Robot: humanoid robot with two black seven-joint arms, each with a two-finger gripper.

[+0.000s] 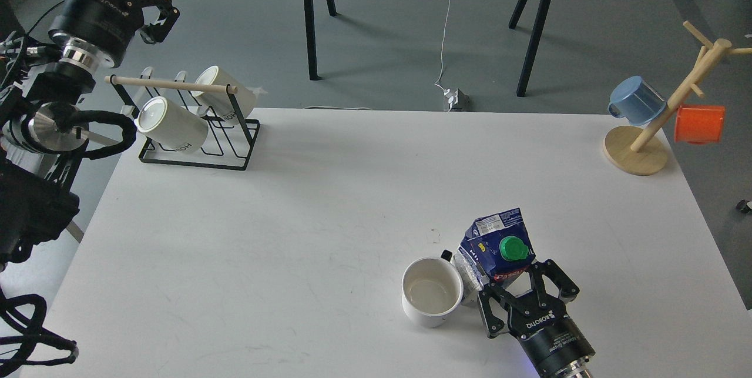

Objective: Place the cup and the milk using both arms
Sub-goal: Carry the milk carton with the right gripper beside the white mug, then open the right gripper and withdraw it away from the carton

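Note:
The cup point(432, 298), a plain white mug with a small black handle and cream inside, stands upright on the white table point(329, 201) near the front middle. The milk carton point(498, 244), blue and white with a green cap and a red band, is right beside the cup's right side, tilted. My right gripper point(520, 285) is shut on the carton's lower part from the front. My left gripper point(157, 4) is open and empty, raised off the table's far left corner, above the mug rack.
A black wire rack point(194, 131) with a wooden bar holds two lettered white mugs at the back left. A wooden mug tree point(652, 125) with a blue cup point(636, 100) and an orange cup point(699, 123) stands at the back right.

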